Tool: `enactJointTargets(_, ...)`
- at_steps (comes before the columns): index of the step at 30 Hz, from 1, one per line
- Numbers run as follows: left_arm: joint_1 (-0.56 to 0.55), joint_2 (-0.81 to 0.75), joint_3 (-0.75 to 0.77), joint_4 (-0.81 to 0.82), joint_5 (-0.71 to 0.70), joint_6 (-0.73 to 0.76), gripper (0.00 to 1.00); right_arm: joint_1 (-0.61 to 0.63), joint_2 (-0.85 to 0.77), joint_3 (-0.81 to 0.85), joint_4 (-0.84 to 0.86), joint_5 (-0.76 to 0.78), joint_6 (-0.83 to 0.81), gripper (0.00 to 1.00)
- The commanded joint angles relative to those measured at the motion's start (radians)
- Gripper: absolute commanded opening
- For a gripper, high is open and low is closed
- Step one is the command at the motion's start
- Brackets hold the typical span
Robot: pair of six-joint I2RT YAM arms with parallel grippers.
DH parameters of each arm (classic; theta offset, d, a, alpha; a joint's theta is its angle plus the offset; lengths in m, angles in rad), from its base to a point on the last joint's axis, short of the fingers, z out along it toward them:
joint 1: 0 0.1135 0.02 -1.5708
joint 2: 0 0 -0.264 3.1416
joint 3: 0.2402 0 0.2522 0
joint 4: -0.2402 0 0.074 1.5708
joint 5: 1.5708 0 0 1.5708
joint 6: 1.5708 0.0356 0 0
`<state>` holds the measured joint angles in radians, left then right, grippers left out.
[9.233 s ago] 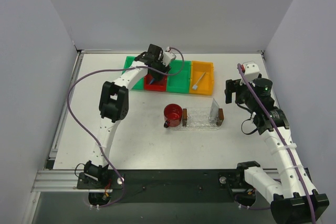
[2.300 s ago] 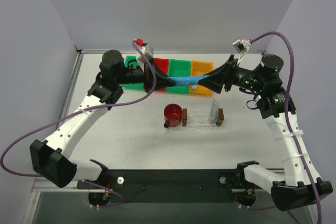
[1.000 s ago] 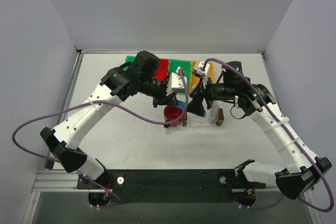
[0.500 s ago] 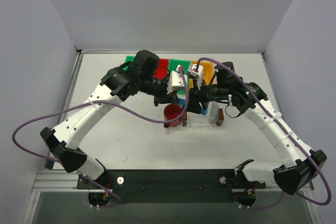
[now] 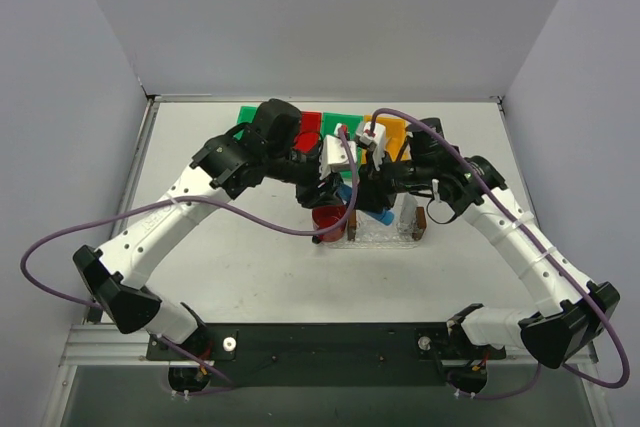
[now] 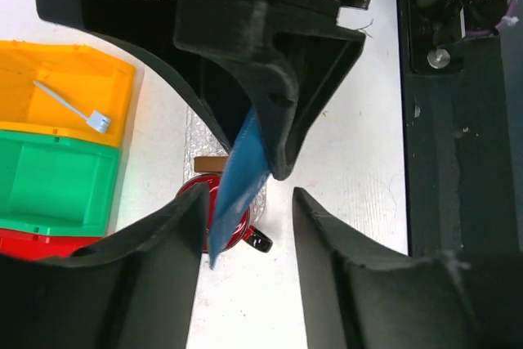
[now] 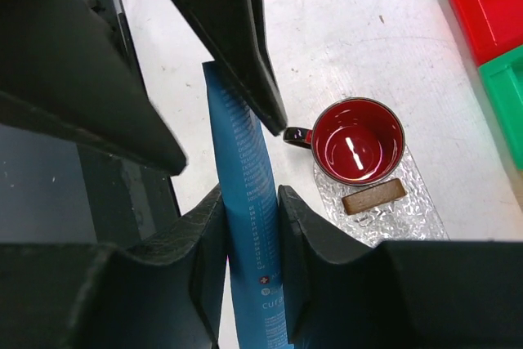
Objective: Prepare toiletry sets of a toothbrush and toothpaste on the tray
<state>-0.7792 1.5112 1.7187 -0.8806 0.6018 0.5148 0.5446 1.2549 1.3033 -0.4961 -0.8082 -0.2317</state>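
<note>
I work in a lab cell: plain grey partition walls (image 5: 300, 17) around a white table (image 5: 250, 277), aluminium rail (image 5: 85, 349) at its near edge.

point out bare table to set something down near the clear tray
Free: the white table strip between the clear plastic tray with wooden end blocks and the black near rail, and the far right corner beside the orange bin. Crowded: left gripper, right gripper and bright blue toothpaste tube over the tray and red cup.
</note>
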Motion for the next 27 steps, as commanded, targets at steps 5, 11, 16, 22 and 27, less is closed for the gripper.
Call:
enactJointTargets(5,0.053,-0.183,-0.129,0.314,0.021,-0.174,0.66,-0.025,-0.038,0.043,0.077,0.033,0.083,0.00)
enactJointTargets(11,0.218,-0.273,-0.260,0.563,0.139,-0.403,0.72,-0.058,-0.069,0.086,0.108,-0.003,0.140,0.00)
enactJointTargets(16,0.264,-0.286,-0.339,0.733,0.236,-0.593,0.73,-0.066,-0.091,0.131,0.114,-0.057,0.164,0.00)
enactJointTargets(22,0.273,-0.250,-0.418,1.032,0.366,-0.849,0.74,-0.066,-0.104,0.159,0.156,-0.117,0.206,0.00)
enactJointTargets(27,0.273,-0.241,-0.472,1.213,0.404,-0.970,0.74,-0.067,-0.100,0.166,0.169,-0.155,0.229,0.00)
